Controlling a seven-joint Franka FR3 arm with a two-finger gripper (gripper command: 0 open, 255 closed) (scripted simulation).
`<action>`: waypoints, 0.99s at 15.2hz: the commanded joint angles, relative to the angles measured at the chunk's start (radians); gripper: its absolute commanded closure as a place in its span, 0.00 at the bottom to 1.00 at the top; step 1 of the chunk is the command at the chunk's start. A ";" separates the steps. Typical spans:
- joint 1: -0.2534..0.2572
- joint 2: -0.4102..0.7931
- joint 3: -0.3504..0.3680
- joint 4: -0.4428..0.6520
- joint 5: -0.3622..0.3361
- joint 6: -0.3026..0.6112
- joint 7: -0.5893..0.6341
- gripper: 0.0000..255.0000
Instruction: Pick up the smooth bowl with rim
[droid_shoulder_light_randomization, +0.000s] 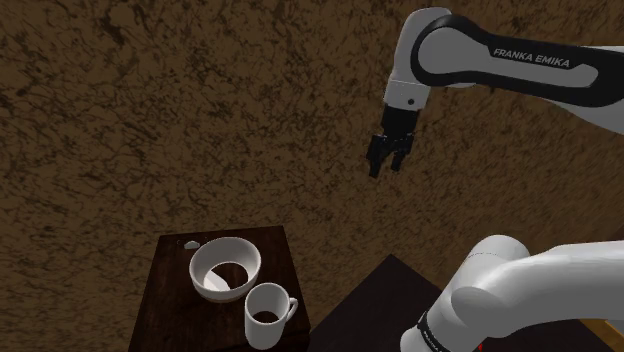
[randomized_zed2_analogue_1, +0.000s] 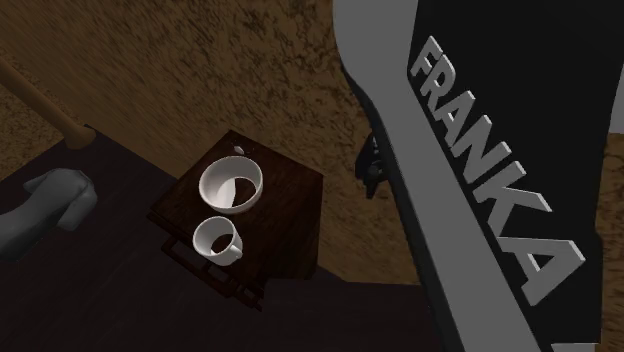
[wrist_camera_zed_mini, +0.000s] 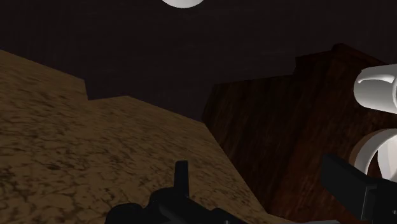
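Note:
A white smooth bowl (droid_shoulder_light_randomization: 226, 267) with a wide rim sits on a small dark wooden table (droid_shoulder_light_randomization: 170, 300), with a white mug (droid_shoulder_light_randomization: 267, 314) right beside it. In the second exterior view the bowl (randomized_zed2_analogue_1: 231, 186) stands behind the mug (randomized_zed2_analogue_1: 216, 240). My gripper (droid_shoulder_light_randomization: 386, 160) hangs high above the floor, well off to the shoulder view's right of the table, open and holding nothing. In the wrist view the gripper (wrist_camera_zed_mini: 257, 168) has its black fingers (wrist_camera_zed_mini: 182, 173) far apart, and the bowl (wrist_camera_zed_mini: 374, 154) and the mug (wrist_camera_zed_mini: 376, 88) lie beyond the far finger.
A tiny pale object (droid_shoulder_light_randomization: 190, 243) lies at the table's back corner. Mottled brown floor (droid_shoulder_light_randomization: 150, 120) surrounds the table. The dark stand (droid_shoulder_light_randomization: 380, 300) is near the table's side. My arm's big link (randomized_zed2_analogue_1: 480, 150) blocks the second exterior view's right. A grey shape (randomized_zed2_analogue_1: 45, 210) lies at its left.

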 joint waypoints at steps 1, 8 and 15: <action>0.000 0.000 0.000 0.000 0.000 0.000 0.000 0.00; 0.049 0.093 0.087 -0.085 0.102 0.195 0.093 0.00; 0.100 0.248 0.175 -0.107 0.190 0.397 0.173 0.00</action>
